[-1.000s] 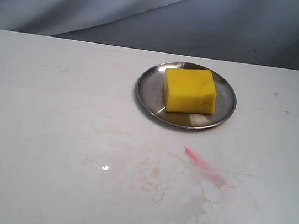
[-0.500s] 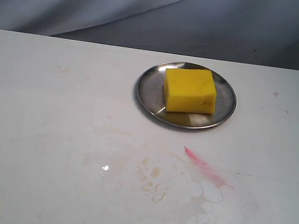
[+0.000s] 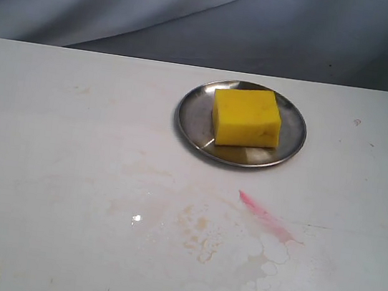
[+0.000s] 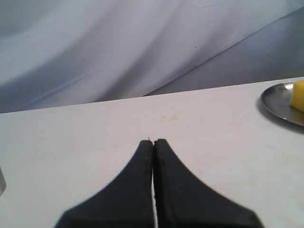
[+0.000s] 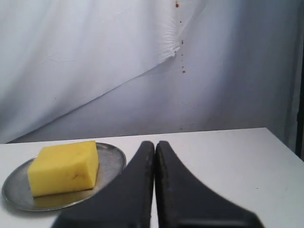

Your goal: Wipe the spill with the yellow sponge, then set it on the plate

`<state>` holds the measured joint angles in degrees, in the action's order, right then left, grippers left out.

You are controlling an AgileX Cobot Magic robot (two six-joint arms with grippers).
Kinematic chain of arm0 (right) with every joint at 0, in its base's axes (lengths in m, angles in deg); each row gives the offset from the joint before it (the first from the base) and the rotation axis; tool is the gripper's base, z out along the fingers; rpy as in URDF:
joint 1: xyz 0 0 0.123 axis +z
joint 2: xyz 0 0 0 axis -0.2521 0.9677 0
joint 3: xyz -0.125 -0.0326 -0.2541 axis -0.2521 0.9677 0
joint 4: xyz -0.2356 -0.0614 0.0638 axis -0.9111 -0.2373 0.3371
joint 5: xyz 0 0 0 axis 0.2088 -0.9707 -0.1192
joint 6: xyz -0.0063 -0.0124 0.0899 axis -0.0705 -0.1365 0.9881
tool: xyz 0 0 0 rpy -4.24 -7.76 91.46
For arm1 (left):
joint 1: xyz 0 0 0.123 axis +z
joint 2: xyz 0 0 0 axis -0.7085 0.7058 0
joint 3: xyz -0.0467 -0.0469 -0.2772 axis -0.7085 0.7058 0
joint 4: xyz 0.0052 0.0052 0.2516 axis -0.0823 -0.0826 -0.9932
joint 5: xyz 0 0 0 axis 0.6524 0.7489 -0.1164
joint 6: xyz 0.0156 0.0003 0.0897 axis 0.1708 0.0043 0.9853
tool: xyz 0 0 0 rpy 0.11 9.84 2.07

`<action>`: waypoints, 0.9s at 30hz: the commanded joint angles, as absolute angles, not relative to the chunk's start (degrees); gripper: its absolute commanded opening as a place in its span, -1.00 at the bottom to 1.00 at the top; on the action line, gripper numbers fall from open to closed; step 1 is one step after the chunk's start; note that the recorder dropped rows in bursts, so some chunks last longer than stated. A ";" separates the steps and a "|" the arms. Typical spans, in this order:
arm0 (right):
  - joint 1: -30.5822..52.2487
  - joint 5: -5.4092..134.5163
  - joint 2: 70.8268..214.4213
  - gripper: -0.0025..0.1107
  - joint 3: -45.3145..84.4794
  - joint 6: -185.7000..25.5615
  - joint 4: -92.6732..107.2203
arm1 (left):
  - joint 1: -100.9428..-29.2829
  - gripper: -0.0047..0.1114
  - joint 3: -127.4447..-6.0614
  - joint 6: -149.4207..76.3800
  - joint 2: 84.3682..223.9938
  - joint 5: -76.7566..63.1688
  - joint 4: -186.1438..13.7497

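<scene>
On the plate (image 3: 190, 120), toward the far side of the counter (image 3: 53, 169) and a little right of its middle in the exterior view, the yellow sponge (image 3: 246, 116) lies flat on a broad face. Its long axis runs roughly across that view, slightly skewed so that its right end sits a touch farther back than its left. It rests near the plate's centre, with bare scuffed metal showing on either side and a pale reflection on the dish just in front of it. Nearer the camera, well apart from the plate, the spill (image 3: 200, 233) is a faint tan blotchy residue on the white surface, with a small bright glint (image 3: 137, 218) to its left. Just right of the blotches a pink-red streak (image 3: 267, 217) slants down toward the right, and pale ringed marks (image 3: 272, 258) lie below its lower end. Behind the counter hangs a creased grey-blue cloth (image 3: 127, 6). Neither arm shows in the exterior view. The left end effector (image 4: 153, 142) is clenched, its black fingers pressed together and grasping nothing, hovering over bare counter. The right end effector (image 5: 155, 145) is likewise clenched and empty, with the plate and sponge near it.
</scene>
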<state>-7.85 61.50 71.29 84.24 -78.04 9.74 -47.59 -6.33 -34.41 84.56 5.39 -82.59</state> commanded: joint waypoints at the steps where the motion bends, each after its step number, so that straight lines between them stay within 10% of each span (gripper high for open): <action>1: -9.36 60.45 70.83 -0.96 84.48 -80.72 10.33 | -47.89 -0.92 -6.06 -34.39 84.37 4.98 -82.25; 27: -9.36 59.12 70.83 -0.96 84.48 -80.61 6.89 | -47.89 -0.92 -6.06 -34.39 84.37 4.98 -82.25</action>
<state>-8.94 59.54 71.18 84.28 -80.23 7.27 -47.59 -6.33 -34.41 84.56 5.39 -82.59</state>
